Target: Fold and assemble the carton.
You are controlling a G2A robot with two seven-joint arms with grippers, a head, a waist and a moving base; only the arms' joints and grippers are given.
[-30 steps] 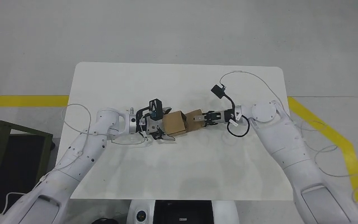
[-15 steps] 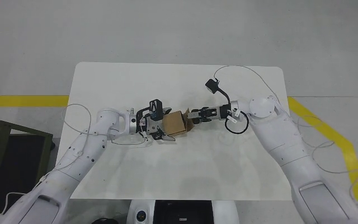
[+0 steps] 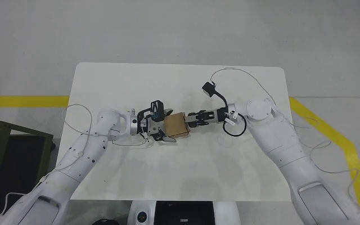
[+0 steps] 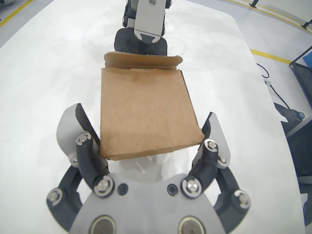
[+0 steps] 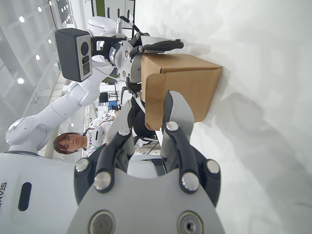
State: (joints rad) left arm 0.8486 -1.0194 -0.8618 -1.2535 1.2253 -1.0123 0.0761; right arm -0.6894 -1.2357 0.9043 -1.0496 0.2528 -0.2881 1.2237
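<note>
A small brown carton [image 3: 176,124] lies on its side in the middle of the white table [image 3: 225,169]. My left gripper [image 3: 158,129] is wide open around the carton [image 4: 143,108], one finger by each side wall at the end nearest that wrist. My right gripper [image 3: 194,118] meets the opposite end. Its fingers are close together with nothing between them. Their tips rest against the end flap [image 5: 156,91], which lies folded flat over the opening. In the left wrist view the right gripper [image 4: 143,42] stands just past the flap's bent upper edge [image 4: 143,59].
A thin cable [image 3: 247,76] loops over the table's far right part and another [image 3: 79,112] hangs off the left edge. A dark green crate [image 3: 17,152] stands on the floor to the left. Bare tabletop lies in front of and behind the carton.
My right gripper has moved left toward the carton, swinging the open end flap in until it lies flat against the box. The left gripper has kept still.
</note>
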